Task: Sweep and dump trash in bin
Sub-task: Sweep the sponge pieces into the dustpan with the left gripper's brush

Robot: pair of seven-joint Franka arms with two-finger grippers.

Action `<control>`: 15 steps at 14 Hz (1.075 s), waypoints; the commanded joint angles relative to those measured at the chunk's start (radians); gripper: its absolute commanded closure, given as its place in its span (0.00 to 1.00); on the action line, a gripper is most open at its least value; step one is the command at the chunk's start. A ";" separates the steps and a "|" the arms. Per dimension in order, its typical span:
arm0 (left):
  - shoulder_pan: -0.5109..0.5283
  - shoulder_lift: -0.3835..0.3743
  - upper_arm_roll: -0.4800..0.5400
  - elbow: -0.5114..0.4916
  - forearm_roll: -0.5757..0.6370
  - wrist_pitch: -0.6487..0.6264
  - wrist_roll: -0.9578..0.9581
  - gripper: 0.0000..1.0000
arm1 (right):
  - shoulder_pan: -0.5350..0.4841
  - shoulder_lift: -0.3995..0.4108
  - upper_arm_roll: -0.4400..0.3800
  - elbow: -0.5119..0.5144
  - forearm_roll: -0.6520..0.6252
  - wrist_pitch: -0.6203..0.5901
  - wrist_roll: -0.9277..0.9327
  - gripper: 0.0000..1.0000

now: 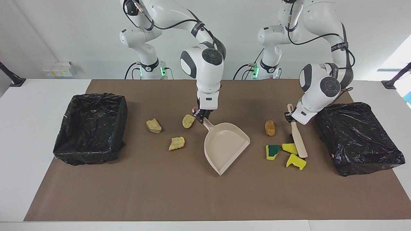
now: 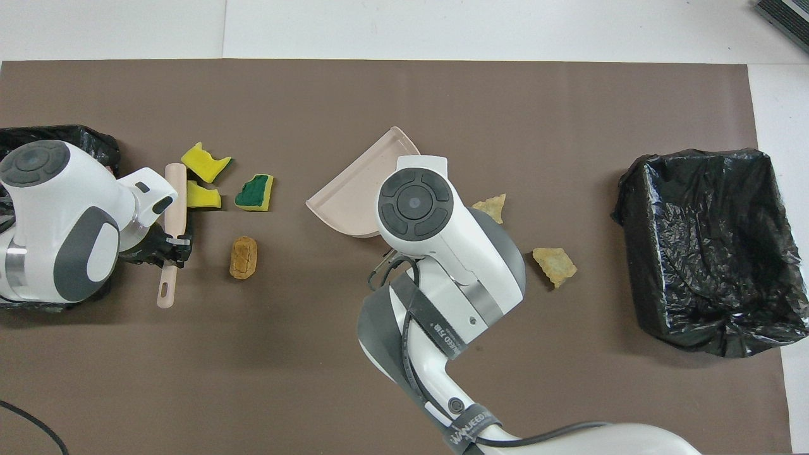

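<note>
The right arm is stretched out over the middle of the table, its wrist pointed straight down. The right end effector [image 1: 201, 117] is held low and clamped tight on a handle. The left arm is bent at the elbow over its own end, its wrist tilted inward. The left end effector [image 1: 290, 116] is likewise closed round a handle.

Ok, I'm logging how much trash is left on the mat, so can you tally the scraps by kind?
Bright yellow sponge pieces: 3, the first green-faced
Pale tan crumbly chunks: 3
Orange-brown oval lump: 1
Total: 7 scraps, all on the brown mat, none in the pink dustpan.
</note>
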 commanded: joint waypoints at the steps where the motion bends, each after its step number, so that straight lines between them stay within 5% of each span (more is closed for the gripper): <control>1: -0.090 -0.061 0.014 -0.054 0.009 -0.045 0.072 1.00 | -0.033 -0.024 0.006 -0.033 0.015 0.001 -0.230 1.00; 6: -0.109 -0.174 0.017 -0.026 -0.030 -0.099 0.063 1.00 | -0.055 -0.017 0.006 -0.093 0.015 0.101 -0.497 1.00; 11: -0.003 -0.044 0.028 0.046 -0.070 0.172 0.070 1.00 | -0.053 0.008 0.007 -0.091 0.010 0.167 -0.640 1.00; 15: -0.019 0.044 0.026 0.086 -0.060 0.176 0.072 1.00 | -0.053 0.004 0.006 -0.104 0.007 0.164 -0.760 1.00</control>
